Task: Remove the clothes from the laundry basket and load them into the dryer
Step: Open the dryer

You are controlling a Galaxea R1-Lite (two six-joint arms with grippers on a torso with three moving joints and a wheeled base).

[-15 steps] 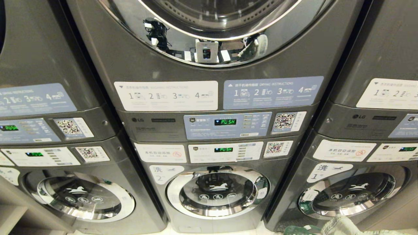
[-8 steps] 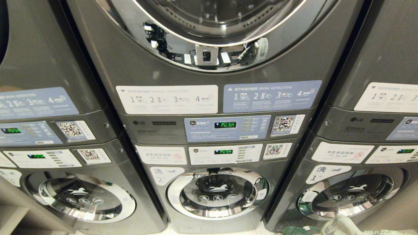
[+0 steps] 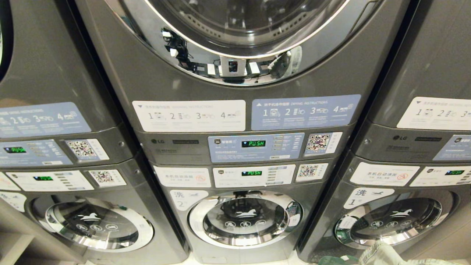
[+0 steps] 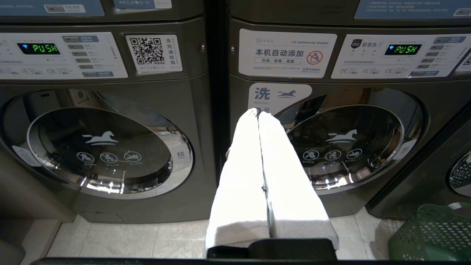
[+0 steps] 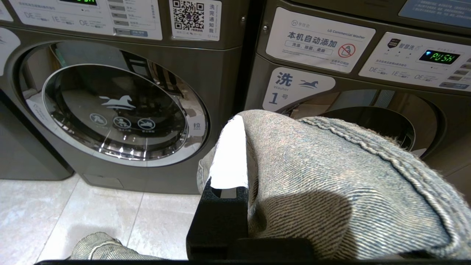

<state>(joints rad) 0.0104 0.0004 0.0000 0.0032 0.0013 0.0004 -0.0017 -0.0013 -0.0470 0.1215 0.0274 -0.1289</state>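
Currently positioned squarely before the middle stack of machines, with the dryer door (image 3: 239, 33) above, closed, and the washer door (image 3: 244, 219) below. Right gripper (image 5: 235, 147) clamped on a denim garment (image 5: 331, 191), cloth draped over and hiding one finger, the other white finger (image 5: 230, 154) bare alongside; gripped near a hem so that the rest hangs clear toward the tiled floor (image 5: 55, 206), where a fold of the same fabric shows. Held low and in front of the washers, well short of the dryer opening, presumably for carrying while the view rises to the upper drum. Left gripper (image 4: 259, 116) empty, fingers pressed together, parked pointing at the washer fronts, out of the way. Laundry basket (image 4: 434, 232), green mesh, down at the right near the floor. Dryer door to be opened before any loading; judged early in the task.
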